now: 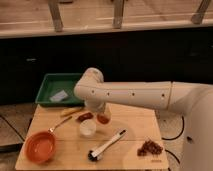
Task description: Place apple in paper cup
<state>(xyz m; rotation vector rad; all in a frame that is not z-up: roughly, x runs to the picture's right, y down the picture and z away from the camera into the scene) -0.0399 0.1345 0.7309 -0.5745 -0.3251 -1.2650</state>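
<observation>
Dark cabinet fronts stand behind a light wooden table (135, 125). At its back left corner sits a green rectangular tray (48, 80) with a small pale flat piece (59, 96) lying in it. A round orange pan (40, 148) rests at the front left, its handle pointing up and to the right. The white paper cup (87, 128) stands upright near the middle, its pale inside showing.

A smooth white arm (135, 95) reaches in from the right, bends at a rounded elbow and turns downward. Its hand (102, 112) is closed around the apple (102, 119), a small round red-orange fruit held just right of the cup's rim. A dark red pepper (85, 116) lies just behind the cup. A brush (106, 146) lies slanted in front, and a lumpy grape cluster (150, 147) sits at the front right.
</observation>
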